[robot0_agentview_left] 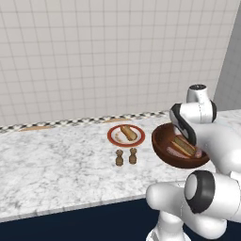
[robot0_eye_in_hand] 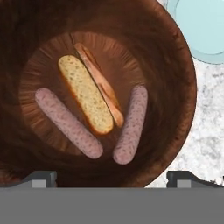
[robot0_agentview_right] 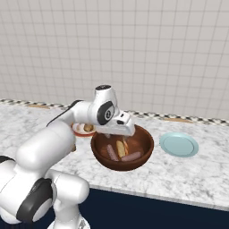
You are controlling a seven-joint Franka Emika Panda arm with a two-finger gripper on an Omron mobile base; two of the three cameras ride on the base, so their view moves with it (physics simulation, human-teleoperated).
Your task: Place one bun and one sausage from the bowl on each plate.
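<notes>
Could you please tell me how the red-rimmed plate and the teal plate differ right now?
The red-rimmed plate already holds a bun; the teal plate is bare. The red-rimmed plate lies on the bowl's left, the teal plate on its right. Their rim colours differ too. Both are small, flat, round plates on the counter.

Base views, behind arm left and right, share bowl (robot0_agentview_left: 180, 151) on counter (robot0_agentview_left: 56, 160); hand view looks straight down, close
</notes>
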